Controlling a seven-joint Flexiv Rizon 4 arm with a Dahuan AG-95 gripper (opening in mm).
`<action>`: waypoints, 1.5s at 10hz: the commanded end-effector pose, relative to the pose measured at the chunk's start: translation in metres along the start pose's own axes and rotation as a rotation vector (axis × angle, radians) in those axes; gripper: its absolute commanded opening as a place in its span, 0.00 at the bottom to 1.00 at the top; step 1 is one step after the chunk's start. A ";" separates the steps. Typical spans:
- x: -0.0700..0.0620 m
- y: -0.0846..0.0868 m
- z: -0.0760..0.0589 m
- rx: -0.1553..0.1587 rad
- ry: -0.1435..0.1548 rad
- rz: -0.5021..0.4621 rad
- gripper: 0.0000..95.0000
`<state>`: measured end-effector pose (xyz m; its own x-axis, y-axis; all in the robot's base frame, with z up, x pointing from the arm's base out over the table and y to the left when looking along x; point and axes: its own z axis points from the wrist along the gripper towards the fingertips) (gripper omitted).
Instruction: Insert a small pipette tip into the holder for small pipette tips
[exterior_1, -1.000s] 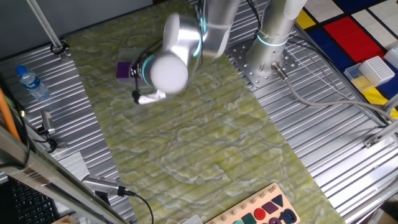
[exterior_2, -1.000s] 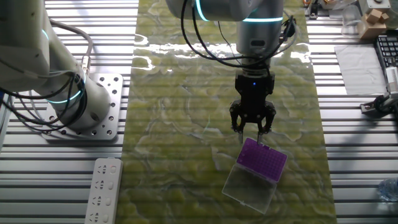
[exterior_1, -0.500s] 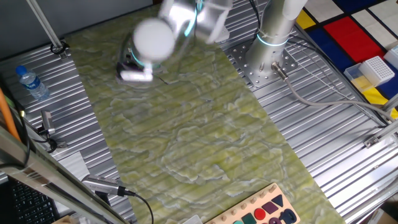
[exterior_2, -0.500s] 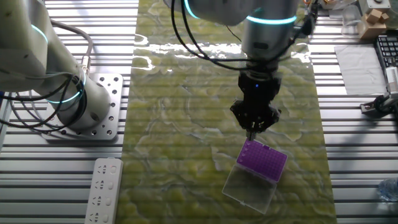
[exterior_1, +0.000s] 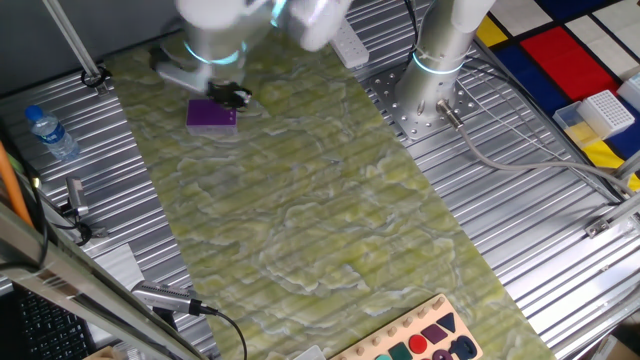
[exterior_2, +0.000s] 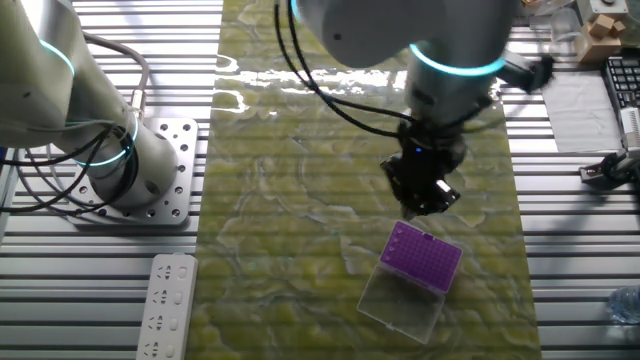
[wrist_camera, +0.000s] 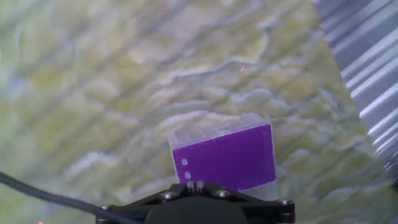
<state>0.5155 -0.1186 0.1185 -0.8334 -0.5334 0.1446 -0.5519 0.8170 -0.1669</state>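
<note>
The gripper (exterior_2: 424, 205) is held just above the purple tip holder (exterior_2: 424, 252), fingers closed together, nothing visibly gripped.

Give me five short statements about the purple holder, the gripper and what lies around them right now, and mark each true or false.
1. The purple holder sits on the green mat. True.
2. The holder's clear lid is closed over the purple grid. False: it lies open beside the grid.
3. The gripper is above the holder's edge, with the fingers close together. True.
4. A water bottle stands on the green mat. False: it stands on the ribbed metal table, off the mat.
5. Two holes near one corner of the holder hold white tips. True, as the hand view shows it.
</note>
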 end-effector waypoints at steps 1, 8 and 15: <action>-0.044 0.005 -0.026 -0.203 -0.082 0.506 0.00; -0.056 0.003 -0.031 -0.258 -0.069 0.388 0.00; -0.056 0.003 -0.031 -0.266 -0.077 0.490 0.00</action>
<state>0.5628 -0.0800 0.1400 -0.9928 -0.1118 0.0422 -0.1053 0.9854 0.1339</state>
